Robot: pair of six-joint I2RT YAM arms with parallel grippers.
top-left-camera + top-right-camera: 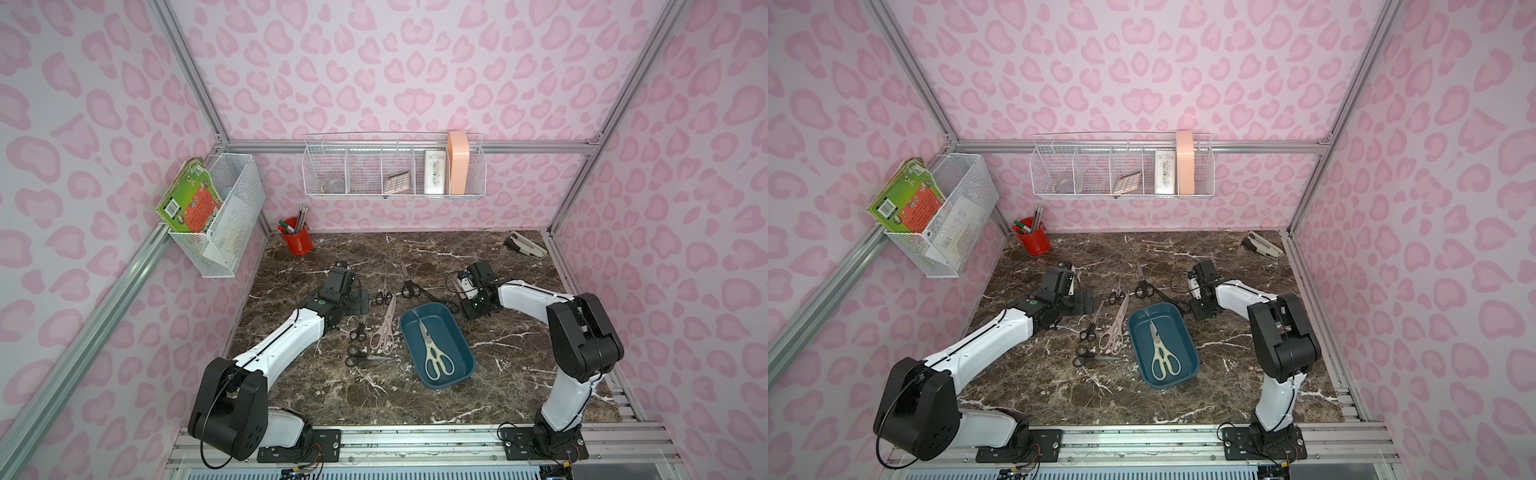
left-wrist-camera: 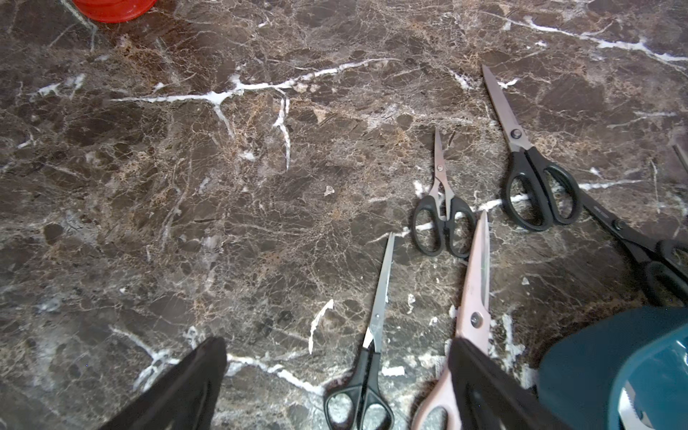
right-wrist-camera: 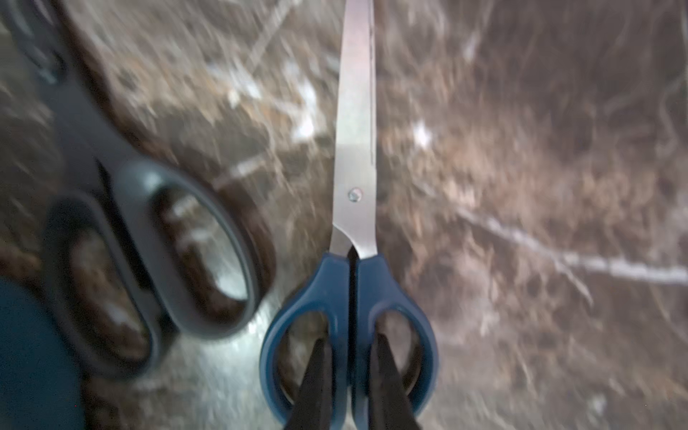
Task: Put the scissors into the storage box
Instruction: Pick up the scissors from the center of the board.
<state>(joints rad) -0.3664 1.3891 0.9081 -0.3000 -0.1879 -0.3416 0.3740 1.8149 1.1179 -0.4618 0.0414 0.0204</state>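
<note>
right gripper (image 3: 350,340) pinched on the blue-handled scissors (image 3: 355,149) (fingers poking through the loops), left gripper (image 2: 337,344) wide open, storage box (image 1: 455,332) mid-frame in both top views, cream scissors (image 1: 435,353) lying inside

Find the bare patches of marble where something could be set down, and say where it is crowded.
Bare: the back strip between the red pen cup and the stapler; the front band between the storage box and the front rail. Crowded: left of and behind the box, where the scissors lie close together.
</note>
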